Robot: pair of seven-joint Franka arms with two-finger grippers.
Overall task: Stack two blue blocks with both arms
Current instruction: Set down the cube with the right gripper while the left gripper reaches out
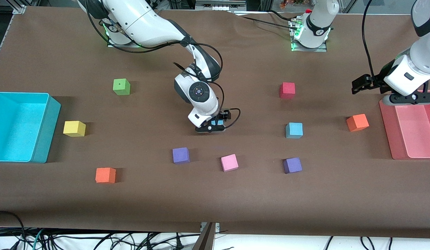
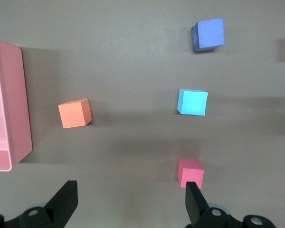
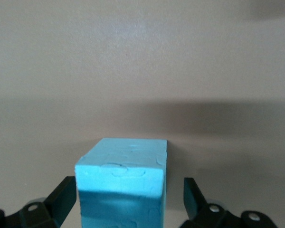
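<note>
Now, at the middle of the brown-covered table (image 1: 215,201), the right gripper (image 1: 215,125) sits low around a light sky-blue foam cube (image 3: 121,183). Its jaws are wide, and a gap shows beside the cube, so nothing is gripped. Toward the left arm's end, well apart, the second sky-blue foam cube (image 1: 294,130) rests alone on the table. Further along, the left gripper (image 2: 130,204) waits over the table beside the shallow pink plastic tray (image 1: 409,152), jaws spread and empty. No stack yet: one cube must be lifted onto the other.
</note>
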